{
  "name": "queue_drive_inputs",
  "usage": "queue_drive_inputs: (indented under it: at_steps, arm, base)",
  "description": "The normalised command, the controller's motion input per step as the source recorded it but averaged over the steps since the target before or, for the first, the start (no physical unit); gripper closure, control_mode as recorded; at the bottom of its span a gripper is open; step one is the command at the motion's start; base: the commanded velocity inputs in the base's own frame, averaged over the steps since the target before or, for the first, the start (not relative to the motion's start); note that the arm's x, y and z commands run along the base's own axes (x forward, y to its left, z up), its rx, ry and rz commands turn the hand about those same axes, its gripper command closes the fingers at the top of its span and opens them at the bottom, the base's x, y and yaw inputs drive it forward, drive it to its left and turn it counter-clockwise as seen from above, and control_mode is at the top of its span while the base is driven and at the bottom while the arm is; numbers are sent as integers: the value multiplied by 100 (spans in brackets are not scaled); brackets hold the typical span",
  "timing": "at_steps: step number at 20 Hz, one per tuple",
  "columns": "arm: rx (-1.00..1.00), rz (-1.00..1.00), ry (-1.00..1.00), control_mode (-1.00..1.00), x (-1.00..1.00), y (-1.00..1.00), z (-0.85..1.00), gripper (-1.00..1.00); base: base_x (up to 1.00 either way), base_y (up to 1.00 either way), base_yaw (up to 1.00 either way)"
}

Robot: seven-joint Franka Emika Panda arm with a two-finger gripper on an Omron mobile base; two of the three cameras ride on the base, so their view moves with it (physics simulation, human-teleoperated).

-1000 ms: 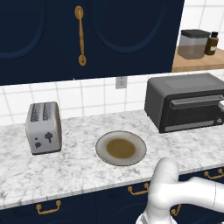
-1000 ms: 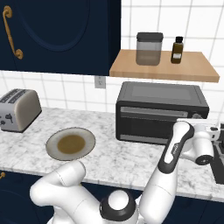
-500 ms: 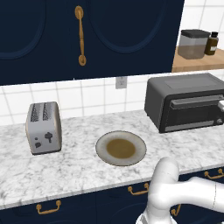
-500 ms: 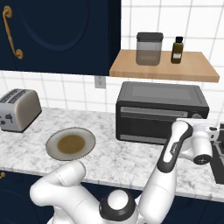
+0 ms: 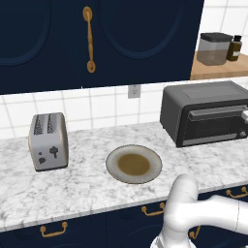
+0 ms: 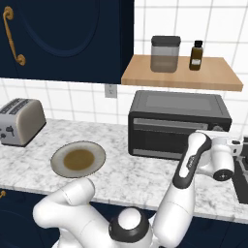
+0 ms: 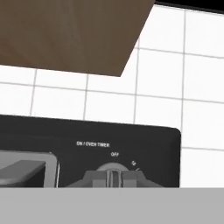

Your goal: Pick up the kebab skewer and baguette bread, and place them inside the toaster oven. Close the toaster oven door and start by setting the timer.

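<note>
The toaster oven [image 6: 178,123] sits at the back of the marble tabletop [image 5: 92,186], under a wooden shelf [image 6: 181,73] that carries a jar [image 6: 165,54] and a small brown bottle [image 6: 195,55]. The toaster oven door [image 6: 164,135] is up and closed, its bar handle across the top of the window. The round plate [image 5: 134,164] to the right of the silver toaster [image 5: 48,141] lies bare, with neither the kebab skewer nor the baguette bread on it; judging by that and the closed door, both are probably inside the oven already, though the dark window does not let me confirm it.

That leaves the timer as the step in hand, and the arm's pose fits: it reaches round to the right end of the oven front, where the controls are. In the hand view the timer knob [image 7: 113,176] sits dead centre at the bottom, under the "ON / OVEN TIMER" label, its pointer at OFF.

The pincer [image 6: 240,147] is drawn nearly together. Its tips seem to be at the knob, but whether they truly clamp it I cannot tell. Nothing else is held.
</note>
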Motion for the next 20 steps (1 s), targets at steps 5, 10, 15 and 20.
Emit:
queue_drive_inputs:
  at_steps: [5,10,15,20]
  arm:
    - [22,-9,0,-100,0,3,0,100]
    - [27,-12,0,-100,0,5,0,100]
    - [30,-13,0,-100,0,4,0,100]
    - [34,-13,0,-100,0,9,0,100]
  base:
    - [0,0,0]
    - [0,0,0]
    - [0,0,0]
    - [0,0,0]
